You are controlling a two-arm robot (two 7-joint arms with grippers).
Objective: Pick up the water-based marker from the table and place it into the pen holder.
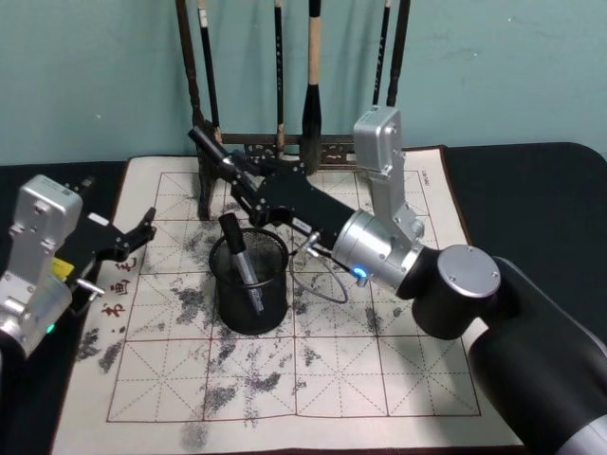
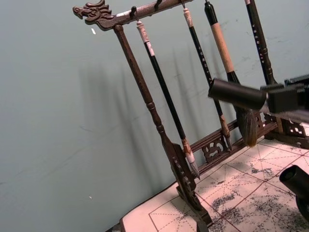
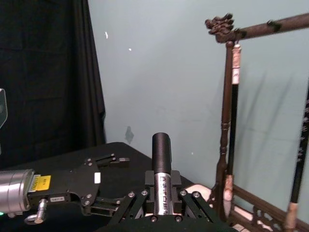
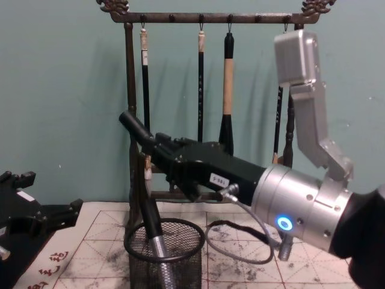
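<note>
Marker (image 1: 211,150) was off the table, pinched round its barrel by the right gripper (image 1: 242,185), whose fingers were pressed against it from both sides; the right wrist view showed the black cap end (image 3: 161,150) sticking out past the fingertips. It was held high and slanted, cap end up and toward the robot's left, probably to carry it clear over the rim before lowering it. In the chest view it (image 4: 135,129) hung above the pen holder (image 4: 180,271), not yet inside. The pen holder (image 1: 270,308) stood on the ink-stained paper mat (image 1: 379,379), just this side of the brush rack (image 1: 275,147), and another pen (image 1: 239,256) leaned inside it already. I judged the marker needed tipping more upright over the opening. The left gripper (image 1: 142,235) waited at the mat's left edge, fingers spread and empty.
</note>
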